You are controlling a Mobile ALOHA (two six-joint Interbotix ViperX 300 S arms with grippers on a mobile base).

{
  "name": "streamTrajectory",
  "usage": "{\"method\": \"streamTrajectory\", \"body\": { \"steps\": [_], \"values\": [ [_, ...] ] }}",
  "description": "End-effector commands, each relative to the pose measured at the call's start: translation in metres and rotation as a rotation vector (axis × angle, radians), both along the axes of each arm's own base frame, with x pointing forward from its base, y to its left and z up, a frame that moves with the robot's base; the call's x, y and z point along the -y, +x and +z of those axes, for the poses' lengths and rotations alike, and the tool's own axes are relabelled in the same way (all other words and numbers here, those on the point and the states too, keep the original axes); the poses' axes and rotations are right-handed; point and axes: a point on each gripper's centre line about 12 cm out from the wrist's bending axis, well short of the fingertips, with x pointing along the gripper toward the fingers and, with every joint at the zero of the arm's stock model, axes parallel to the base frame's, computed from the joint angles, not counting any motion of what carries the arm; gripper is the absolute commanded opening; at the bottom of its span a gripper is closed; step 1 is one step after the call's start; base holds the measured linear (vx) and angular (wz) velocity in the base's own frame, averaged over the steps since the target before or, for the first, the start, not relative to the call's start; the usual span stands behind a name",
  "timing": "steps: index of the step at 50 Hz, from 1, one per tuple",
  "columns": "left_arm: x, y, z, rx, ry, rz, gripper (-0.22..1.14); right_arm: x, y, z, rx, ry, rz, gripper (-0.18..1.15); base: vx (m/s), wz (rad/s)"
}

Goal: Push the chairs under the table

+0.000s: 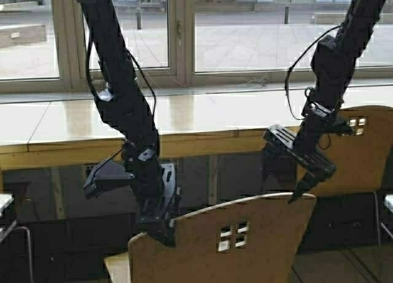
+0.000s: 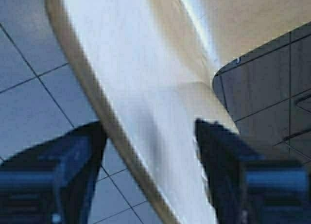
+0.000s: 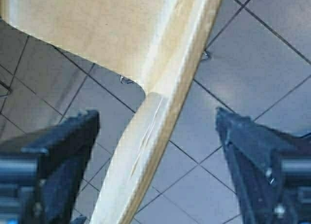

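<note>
A light tan plywood chair (image 1: 264, 252) with a four-square cutout stands in the near foreground, its backrest toward me. The long cream-topped table (image 1: 202, 114) runs along the window beyond it. My left gripper (image 1: 164, 231) is open and straddles the backrest's left top edge; in the left wrist view (image 2: 148, 151) the backrest (image 2: 146, 102) lies between the fingers. My right gripper (image 1: 302, 186) is open over the backrest's right top corner; in the right wrist view (image 3: 158, 131) the backrest edge (image 3: 146, 151) passes between the wide-apart fingers. A second chair (image 1: 362, 160) stands at the right against the table.
A large window (image 1: 245, 31) is behind the table. A dark panel (image 1: 233, 178) closes the space below the tabletop. A pale surface with a chrome leg (image 1: 5, 212) shows at the left edge. Grey floor tiles (image 3: 252, 63) lie under the chair.
</note>
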Motion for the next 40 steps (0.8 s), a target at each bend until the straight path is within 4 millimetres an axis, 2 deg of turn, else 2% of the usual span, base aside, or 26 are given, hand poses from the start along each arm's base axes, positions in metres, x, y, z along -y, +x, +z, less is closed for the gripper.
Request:
{"method": "streamTrajectory", "body": {
  "steps": [1,21,29,34,36,40],
  "values": [
    [0.007,0.007,0.0,0.017,-0.011,0.002,0.89,-0.004,0.012,-0.001,0.017,0.012,0.003,1.02,0.02,0.02],
    [0.008,0.009,-0.025,-0.003,0.004,0.002,0.89,-0.003,0.005,-0.05,-0.064,0.003,0.007,1.02,0.03,0.02],
    [0.009,0.01,-0.033,-0.005,0.006,-0.001,0.88,-0.003,0.005,-0.063,-0.076,-0.002,0.015,0.99,0.03,0.02],
    [0.01,0.011,-0.035,-0.006,0.005,0.0,0.78,-0.003,0.006,-0.065,-0.074,-0.006,0.023,0.85,0.03,0.02],
    [0.01,0.012,-0.035,-0.004,0.005,0.002,0.7,-0.003,0.007,-0.066,-0.072,-0.005,0.027,0.75,0.03,0.03],
    [0.008,0.013,-0.036,-0.005,0.006,0.004,0.43,-0.004,0.009,-0.064,-0.069,-0.001,0.03,0.47,0.03,0.03]
  ]
}}
